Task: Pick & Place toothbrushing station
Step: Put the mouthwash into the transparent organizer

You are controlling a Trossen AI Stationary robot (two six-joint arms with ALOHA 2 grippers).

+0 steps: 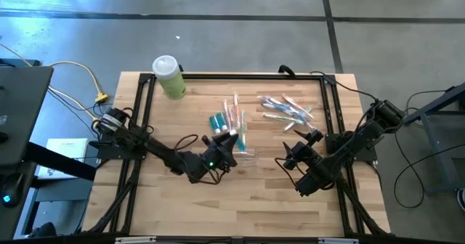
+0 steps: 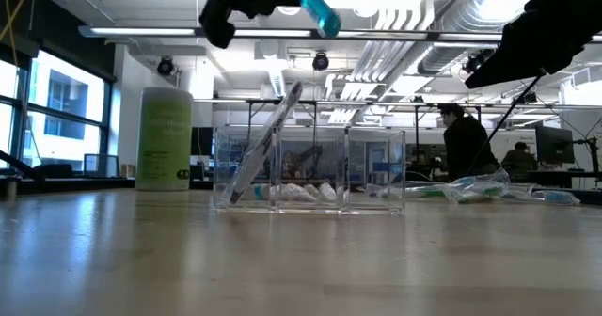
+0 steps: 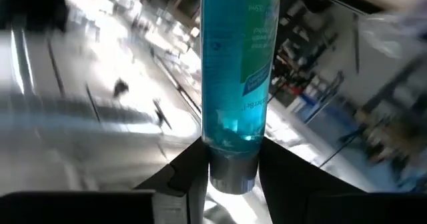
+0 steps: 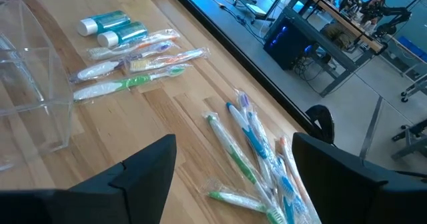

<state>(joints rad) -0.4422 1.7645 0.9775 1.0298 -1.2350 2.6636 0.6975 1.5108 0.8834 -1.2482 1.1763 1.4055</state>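
Note:
My left gripper (image 1: 224, 144) is shut on a teal toothpaste tube (image 3: 237, 71), held high above the clear plastic organizer (image 2: 310, 170). The organizer stands on the wooden table; a wrapped toothbrush (image 2: 268, 142) leans in its left compartment. More wrapped toothbrushes (image 4: 133, 67) and two teal tubes (image 4: 110, 27) lie on the table behind the organizer. Another heap of toothbrushes (image 4: 257, 151) lies farther right. My right gripper (image 4: 233, 164) waits open to the right of the organizer, holding nothing. My left gripper pinches the tube at its grey cap end (image 3: 232, 176) between its two fingers (image 3: 190, 177). The fingers lie about level, and the tube runs on past them in the direction they point. In the low view the tube (image 2: 317, 6) hangs clear of the table, above the organizer, slanting slightly down.
A green canister with a white lid (image 1: 168, 77) stands at the far left of the table. A black frame (image 1: 232, 75) runs round the table's edges. Bare wood (image 1: 240, 200) lies between the organizer and the near edge.

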